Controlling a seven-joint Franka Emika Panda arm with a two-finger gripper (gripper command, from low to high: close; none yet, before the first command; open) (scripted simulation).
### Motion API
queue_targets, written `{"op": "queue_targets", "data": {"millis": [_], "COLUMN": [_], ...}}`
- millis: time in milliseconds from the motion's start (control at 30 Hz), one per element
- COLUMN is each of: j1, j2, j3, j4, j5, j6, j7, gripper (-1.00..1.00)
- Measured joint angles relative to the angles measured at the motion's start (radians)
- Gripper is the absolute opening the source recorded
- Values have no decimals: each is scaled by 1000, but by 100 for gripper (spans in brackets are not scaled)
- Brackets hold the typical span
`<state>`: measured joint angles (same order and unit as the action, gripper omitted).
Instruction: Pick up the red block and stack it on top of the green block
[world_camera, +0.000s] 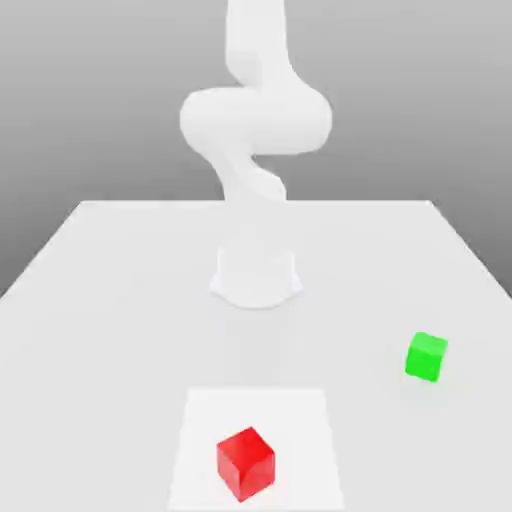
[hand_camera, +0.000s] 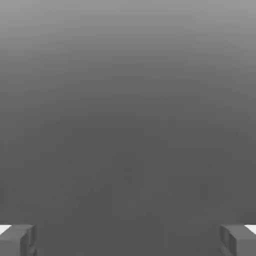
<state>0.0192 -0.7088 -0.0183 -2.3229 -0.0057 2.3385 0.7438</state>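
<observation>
The red block (world_camera: 245, 463) sits on a lighter square patch (world_camera: 300, 420) near the table's front edge, in the exterior view. The green block (world_camera: 426, 356) rests on the table toward the exterior view's right, a little farther back and apart from the red one. The white arm (world_camera: 255, 125) rises from its base (world_camera: 256, 275) at the table's middle and bends upward out of the picture. In the hand view, my gripper (hand_camera: 128, 240) is open, its two grey fingertips (hand_camera: 17, 239) far apart with nothing between them, facing a plain grey background.
The white table (world_camera: 120, 300) spans the exterior view, its back edge behind the arm's base. The arm's base stands behind both blocks.
</observation>
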Motion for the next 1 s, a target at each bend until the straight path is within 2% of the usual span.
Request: {"op": "queue_targets", "data": {"millis": [533,767,933,967,1000], "j1": [85,81,51,45,45], "j2": [586,840,1022,1052,1052], "j3": [-100,-101,-64,-56,-56], "j4": [-147,-210,-196,-191,-191], "j5": [25,49,85,92,92], "j6": [247,354,492,518,518], "j7": [-406,-590,-640,-645,-645], "gripper": [0,0,0,-100,-100]}}
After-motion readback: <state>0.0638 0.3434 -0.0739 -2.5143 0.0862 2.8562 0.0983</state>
